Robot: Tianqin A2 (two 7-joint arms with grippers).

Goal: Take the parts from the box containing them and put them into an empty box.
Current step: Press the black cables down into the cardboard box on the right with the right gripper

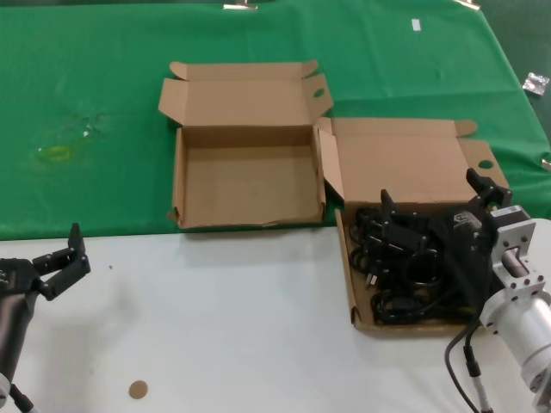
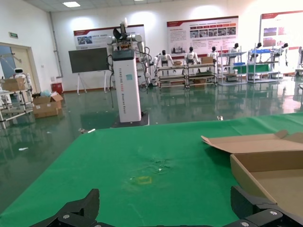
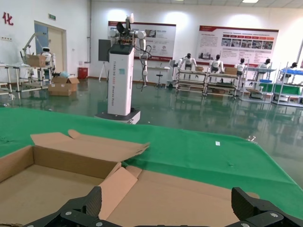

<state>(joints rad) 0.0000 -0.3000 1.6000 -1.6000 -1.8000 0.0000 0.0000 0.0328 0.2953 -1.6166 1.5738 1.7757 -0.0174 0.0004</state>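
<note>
The right gripper (image 1: 437, 209) reaches forward from the right arm's silver wrist (image 1: 520, 303) at the lower right, its black fingers (image 1: 389, 215) spread wide apart — open, tips angled forward and down. The left gripper (image 1: 67, 258) waits low at the left edge — fingers parted too, arm drawn in close to the body.

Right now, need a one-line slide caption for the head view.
Right gripper, fingers open, over the cables in the right-hand box; empty box alongside; left gripper idle at the near left.
</note>
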